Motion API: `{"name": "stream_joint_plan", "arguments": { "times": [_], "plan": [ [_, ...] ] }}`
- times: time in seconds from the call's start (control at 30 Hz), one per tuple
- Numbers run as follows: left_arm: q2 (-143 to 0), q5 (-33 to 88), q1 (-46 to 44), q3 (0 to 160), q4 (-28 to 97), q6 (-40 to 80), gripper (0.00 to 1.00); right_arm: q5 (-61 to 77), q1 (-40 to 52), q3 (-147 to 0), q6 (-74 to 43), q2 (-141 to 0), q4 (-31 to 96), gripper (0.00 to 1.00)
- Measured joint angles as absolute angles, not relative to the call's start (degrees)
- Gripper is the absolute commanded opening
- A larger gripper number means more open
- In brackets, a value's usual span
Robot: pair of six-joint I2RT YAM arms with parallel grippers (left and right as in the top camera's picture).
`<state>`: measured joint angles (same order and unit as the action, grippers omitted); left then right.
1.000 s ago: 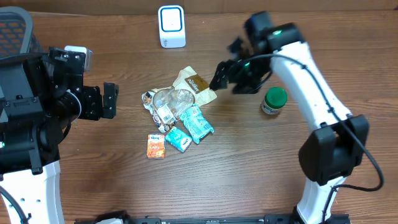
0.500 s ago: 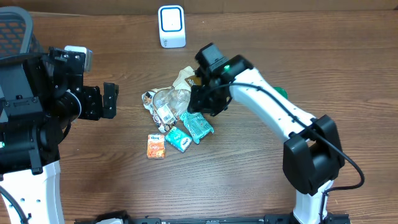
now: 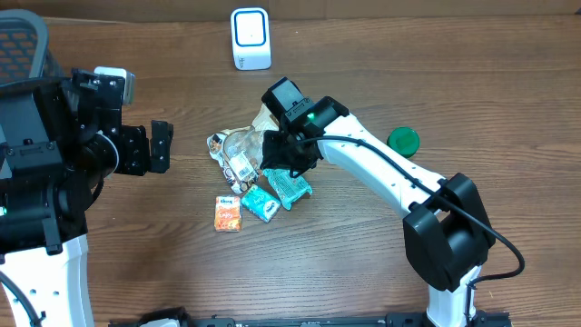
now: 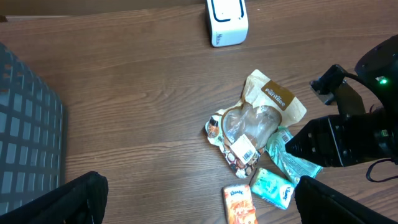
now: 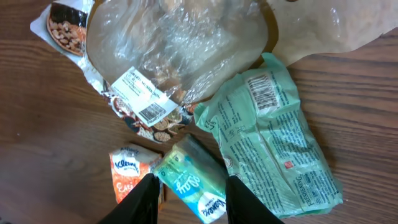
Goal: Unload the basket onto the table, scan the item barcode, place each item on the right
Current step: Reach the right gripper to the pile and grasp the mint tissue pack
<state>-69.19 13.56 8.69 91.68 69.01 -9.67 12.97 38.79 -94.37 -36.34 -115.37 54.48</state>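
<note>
A heap of packets lies mid-table: a clear bag [image 3: 245, 148] [image 5: 168, 56] with a white barcode label, a pale green pack [image 3: 290, 184] [image 5: 273, 143] printed with a barcode, a teal tissue pack [image 3: 260, 203] [image 5: 189, 183], an orange tissue pack [image 3: 228, 213] [image 5: 127, 171] and a brown pouch [image 3: 286, 120] [image 4: 273, 96]. The white scanner [image 3: 250, 38] [image 4: 226, 22] stands at the back. My right gripper [image 3: 283, 156] [image 5: 194, 199] hovers over the heap, jaws partly open and holding nothing, with the teal pack showing between them. Wide open, my left gripper [image 3: 162, 147] [image 4: 199, 199] waits left of the heap.
A jar with a green lid [image 3: 403, 140] stands right of the heap, behind the right arm. In the left wrist view a grey mesh basket [image 4: 28, 143] fills the left edge. Bare wood lies between the scanner and the heap.
My right arm swung left from beside the green-lidded jar to above the heap, and its jaws narrowed. The left arm has not moved.
</note>
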Motion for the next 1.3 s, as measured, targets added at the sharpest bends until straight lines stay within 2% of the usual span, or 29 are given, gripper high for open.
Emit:
{"name": "stream_joint_plan", "arguments": {
  "times": [0.7,1.0,1.3],
  "plan": [
    [-69.19,13.56,8.69,91.68,69.01,-9.67,1.0,13.5,39.16,-93.43,-38.98,-119.57,55.53,0.31],
    [-69.3,13.56,8.69,91.68,69.01,-9.67,0.99,13.06,39.13,-88.38,-39.0,-119.59,54.3,0.31],
    [-69.52,13.56,8.69,91.68,69.01,-9.67,0.99,9.43,39.2,-87.94,-37.67,-119.59,54.87,0.31]
  ]
}}
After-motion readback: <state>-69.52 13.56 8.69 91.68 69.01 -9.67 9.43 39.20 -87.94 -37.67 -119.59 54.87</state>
